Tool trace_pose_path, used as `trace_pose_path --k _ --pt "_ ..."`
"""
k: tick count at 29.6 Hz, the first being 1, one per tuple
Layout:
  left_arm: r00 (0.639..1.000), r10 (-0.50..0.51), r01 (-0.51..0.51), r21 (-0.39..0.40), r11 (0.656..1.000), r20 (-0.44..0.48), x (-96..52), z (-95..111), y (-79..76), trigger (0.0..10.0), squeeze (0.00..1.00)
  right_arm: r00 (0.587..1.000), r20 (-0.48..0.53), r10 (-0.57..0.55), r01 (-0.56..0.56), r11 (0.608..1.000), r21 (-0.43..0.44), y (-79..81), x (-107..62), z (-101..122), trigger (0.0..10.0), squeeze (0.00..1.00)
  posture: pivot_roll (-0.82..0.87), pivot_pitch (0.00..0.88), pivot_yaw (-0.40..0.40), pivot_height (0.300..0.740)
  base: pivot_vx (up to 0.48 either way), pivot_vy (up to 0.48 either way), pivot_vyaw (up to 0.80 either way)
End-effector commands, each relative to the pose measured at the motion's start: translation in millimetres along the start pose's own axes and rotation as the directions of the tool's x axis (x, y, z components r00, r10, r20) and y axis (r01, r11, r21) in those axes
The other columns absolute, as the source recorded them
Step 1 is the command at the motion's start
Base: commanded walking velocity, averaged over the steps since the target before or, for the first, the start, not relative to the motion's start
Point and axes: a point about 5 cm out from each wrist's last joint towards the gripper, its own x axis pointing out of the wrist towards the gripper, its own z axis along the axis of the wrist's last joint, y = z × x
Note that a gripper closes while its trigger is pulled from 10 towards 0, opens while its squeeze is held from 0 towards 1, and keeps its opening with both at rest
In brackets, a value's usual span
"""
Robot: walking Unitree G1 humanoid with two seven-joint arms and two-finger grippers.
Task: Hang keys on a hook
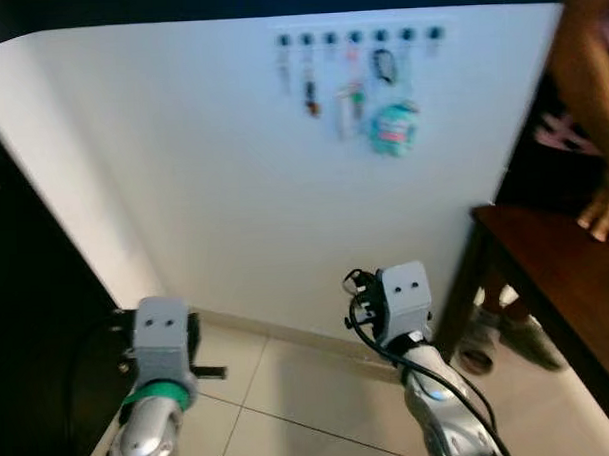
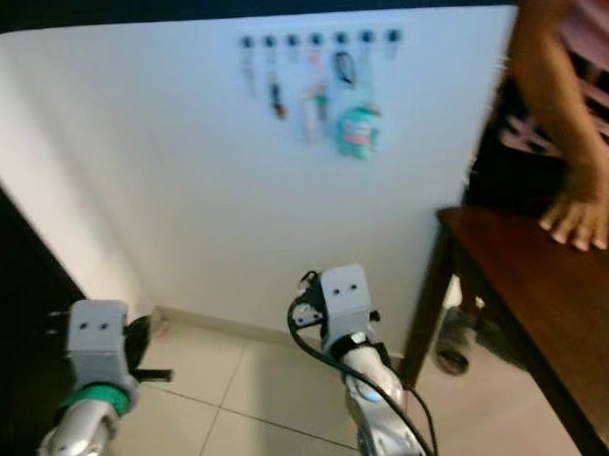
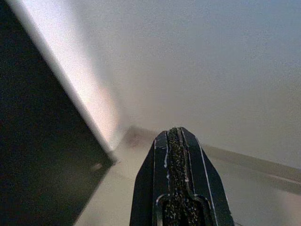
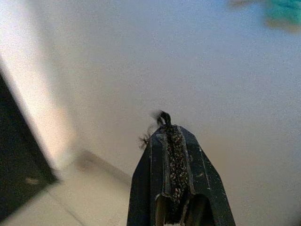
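Note:
High on the white wall (image 1: pixel 232 170) runs a row of dark hooks (image 1: pixel 356 36), several carrying keys (image 1: pixel 310 93) and a teal trinket (image 1: pixel 393 128). My right gripper (image 4: pixel 169 127) is raised toward the wall, well below the hooks. It is shut, with a small dark loop of the keys (image 4: pixel 161 116) poking out past its fingertips. The right wrist (image 1: pixel 404 303) stands just left of the table. My left gripper (image 3: pixel 175 131) is shut with nothing in it, held low near the floor and the wall's left corner.
A dark wooden table (image 1: pixel 556 269) stands at the right, and a person's hand (image 1: pixel 604 218) rests on it. A shoe (image 1: pixel 477 354) lies under the table. A dark panel (image 1: pixel 28 328) closes the left side. Pale floor tiles (image 1: pixel 281 409) lie below.

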Motion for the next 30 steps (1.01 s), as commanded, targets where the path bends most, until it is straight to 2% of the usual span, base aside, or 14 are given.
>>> trace_pose_path --k 1,5,11,21,30 --pt "1.0 -0.001 0.001 0.005 1.0 -0.026 -3.2 -8 -1.0 10.0 0.0 0.998 -0.062 0.022 -0.021 1.0 0.005 1.9 -4.8 -12 10.0 0.0 -0.09 0.08 0.177 0.74 0.0 0.0 0.0" --pt "1.0 -0.002 0.002 0.036 0.999 -0.015 -3.7 -8 -2.6 10.0 0.0 0.998 -0.058 0.023 -0.023 1.0 0.0 1.9 -4.9 -12 10.0 0.0 -0.09 0.08 0.177 0.74 0.0 0.0 0.0" --pt "0.999 -0.041 0.04 0.018 0.999 0.011 -1.9 1 -7.9 10.0 0.0 1.0 -0.025 -0.004 0.004 1.0 0.017 -3.3 -2.9 -8 10.0 0.0 -0.09 0.08 0.173 0.74 0.0 0.0 0.0" --pt "0.999 -0.044 0.044 -0.007 0.999 0.0 -8.9 -4 -12.4 10.0 0.0 1.0 -0.027 -0.001 0.002 1.0 0.03 -5.2 -3.4 -6 10.0 0.0 -0.1 0.077 0.184 0.74 0.0 0.0 0.0" --pt "0.999 -0.036 0.036 -0.024 0.999 0.015 -9.5 -1 -11.5 10.0 0.0 1.0 -0.003 0.005 -0.005 0.999 0.033 -5.4 4.2 6 10.0 0.0 -0.1 0.076 0.181 0.74 0.0 0.0 0.0"
